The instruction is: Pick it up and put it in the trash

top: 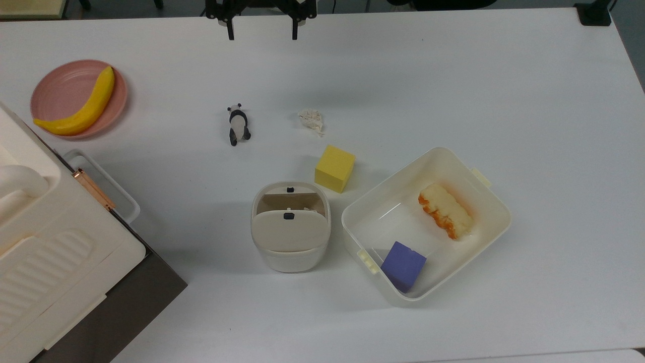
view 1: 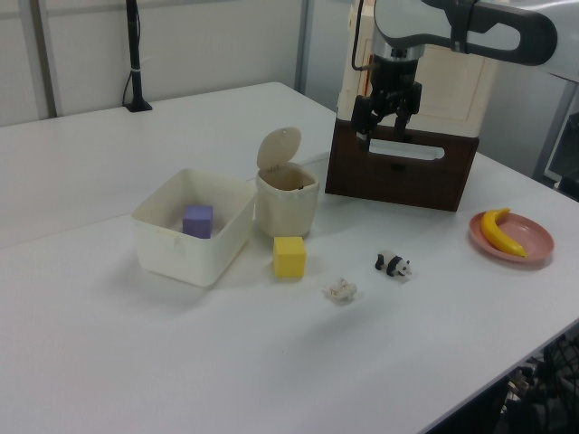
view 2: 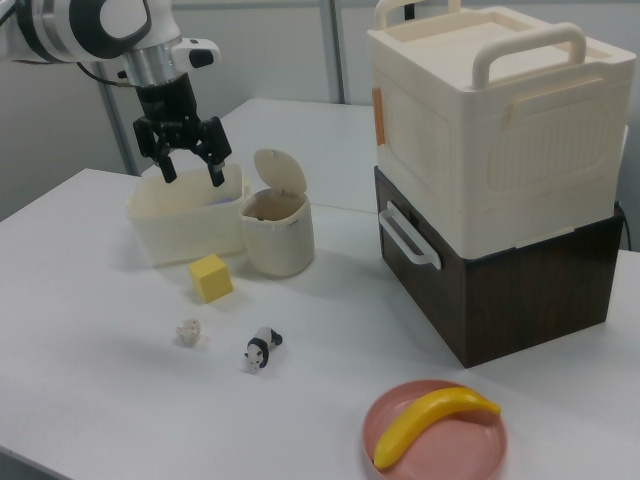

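Paper wad (top: 311, 120): small, crumpled, off-white, lying loose on the table below the raised gripper (top: 262, 35), well apart from it. Trash bin (top: 291, 226): cream-white, rounded-square, upright, flap lid tipped open, brownish interior exposed; farther from the gripper than the wad.

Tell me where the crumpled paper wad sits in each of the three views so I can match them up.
Top view: the paper wad lies just above centre, up and left of the yellow cube.
Left view: the paper wad is right of the cube, with the panda figurine further right.
Right view: the paper wad is at lower left, below the cube.
Shared landmark: the yellow cube.
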